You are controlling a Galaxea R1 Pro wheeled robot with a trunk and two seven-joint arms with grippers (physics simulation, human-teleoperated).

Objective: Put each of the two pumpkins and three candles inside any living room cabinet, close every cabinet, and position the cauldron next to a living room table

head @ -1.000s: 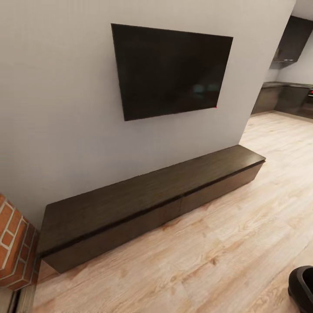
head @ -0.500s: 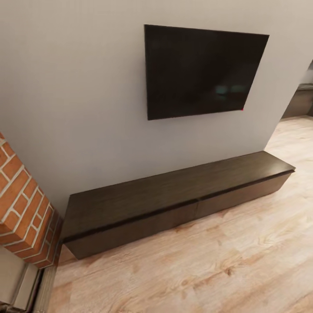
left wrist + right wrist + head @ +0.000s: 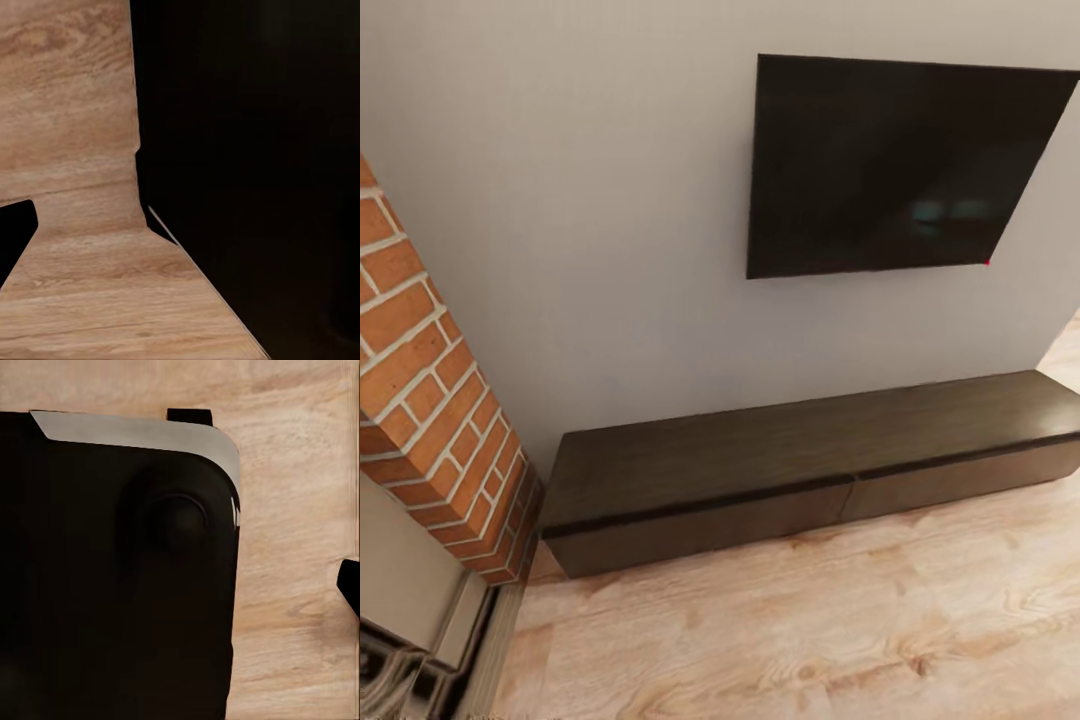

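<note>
One cabinet (image 3: 810,470) in the head view, long and low against the grey wall, both drawer fronts flush shut; one TV (image 3: 890,165) hangs above it, one brick fireplace (image 3: 430,390) at its left end. No claw appears with it, so I can't place it against either claw, nor tell their jaws. Wrist views show wood floor (image 3: 67,112) beside dark robot bodywork (image 3: 112,585)

grey wall (image 3: 610,250), mounted tv (image 3: 890,165), brick fireplace (image 3: 430,400), wood floor (image 3: 810,630)
</note>
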